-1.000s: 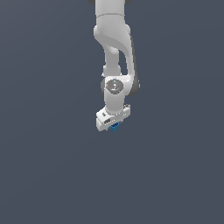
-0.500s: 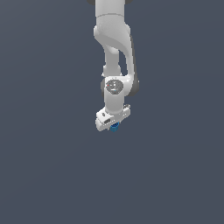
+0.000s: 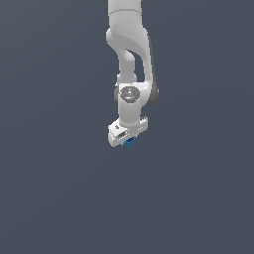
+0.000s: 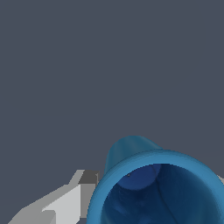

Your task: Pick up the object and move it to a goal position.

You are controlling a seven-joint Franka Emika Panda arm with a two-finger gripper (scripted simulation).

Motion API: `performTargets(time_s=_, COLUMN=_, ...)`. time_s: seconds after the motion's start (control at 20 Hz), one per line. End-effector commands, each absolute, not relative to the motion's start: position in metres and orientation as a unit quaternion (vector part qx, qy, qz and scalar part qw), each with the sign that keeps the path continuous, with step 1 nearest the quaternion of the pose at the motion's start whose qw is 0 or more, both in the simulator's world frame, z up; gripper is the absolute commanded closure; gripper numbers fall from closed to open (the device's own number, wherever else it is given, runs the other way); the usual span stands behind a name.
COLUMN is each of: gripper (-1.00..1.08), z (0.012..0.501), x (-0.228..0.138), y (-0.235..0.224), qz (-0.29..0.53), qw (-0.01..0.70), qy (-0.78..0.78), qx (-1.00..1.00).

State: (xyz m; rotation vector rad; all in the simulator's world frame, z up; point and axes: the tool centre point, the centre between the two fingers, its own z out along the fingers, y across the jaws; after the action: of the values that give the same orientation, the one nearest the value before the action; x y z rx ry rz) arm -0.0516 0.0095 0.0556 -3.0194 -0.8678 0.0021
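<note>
A white robot arm [image 3: 130, 59] hangs down from the top of the exterior view against a plain dark grey background, with no desk edge or goal marker to be seen. At its lower end sits the pincer [image 3: 130, 142], closed around the object [image 3: 130, 143], a tiny bright blue cup that peeks out just beneath the white hand. In the wrist view the object [image 4: 153, 183] fills the near corner: a wide blue rim with a darker hollow inside, and one pale grey finger [image 4: 65, 203] touching its outer wall. A sliver of the other finger shows at the right edge, beside the cup's rim.

The step in hand looks like carrying the cup to the goal position. Doing it well likely means holding the squeeze steady, since the rounded wall could slip or twist between flat fingers. Smooth, unhurried motion without sudden wrist turns should keep the cup seated. No goal shows here, so the direction of travel cannot be judged.
</note>
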Motion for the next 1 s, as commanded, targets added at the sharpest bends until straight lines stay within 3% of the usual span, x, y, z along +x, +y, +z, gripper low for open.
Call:
performTargets(time_s=0.0, gripper=1.08, z=0.067, x=-0.052, y=0.009, qz=0.0, qw=0.0, qy=-0.276, qx=-0.961)
performTargets(time_s=0.95, gripper=1.08, z=0.212, x=-0.065, y=0.006, qz=0.0, qw=0.0, qy=-0.277, qx=-0.961)
